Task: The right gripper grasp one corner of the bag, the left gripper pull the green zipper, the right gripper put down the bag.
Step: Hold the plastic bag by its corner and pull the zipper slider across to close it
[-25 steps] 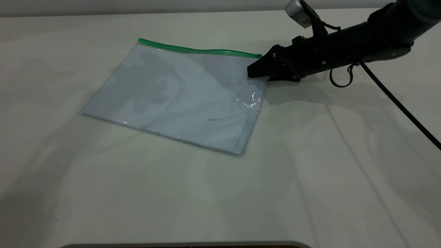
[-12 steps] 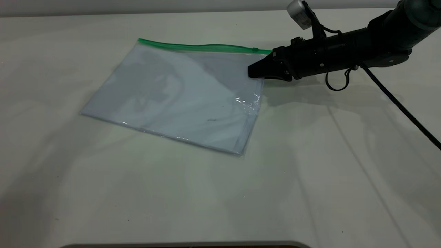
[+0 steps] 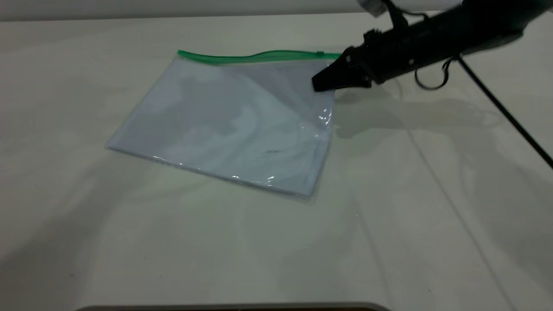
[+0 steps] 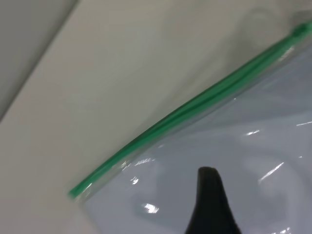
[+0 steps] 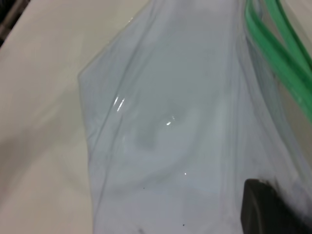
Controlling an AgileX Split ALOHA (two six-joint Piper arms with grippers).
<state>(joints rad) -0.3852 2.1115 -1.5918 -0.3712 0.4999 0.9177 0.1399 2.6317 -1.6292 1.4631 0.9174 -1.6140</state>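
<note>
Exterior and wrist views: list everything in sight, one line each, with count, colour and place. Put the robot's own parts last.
table: one, off-white, under everything.
bag: one, clear bluish-white, flat on the table left of centre, its far right corner raised.
zipper: one, bright green, along the bag's far edge, with a small slider near the right end.
cable: one, black, running from the right arm toward the right edge.
right gripper: one, black, tapering, shut on the bag's far right corner.
left gripper: one, black; only a dark tip shows in the left wrist view, over the bag near the zipper; absent from the exterior view.
</note>
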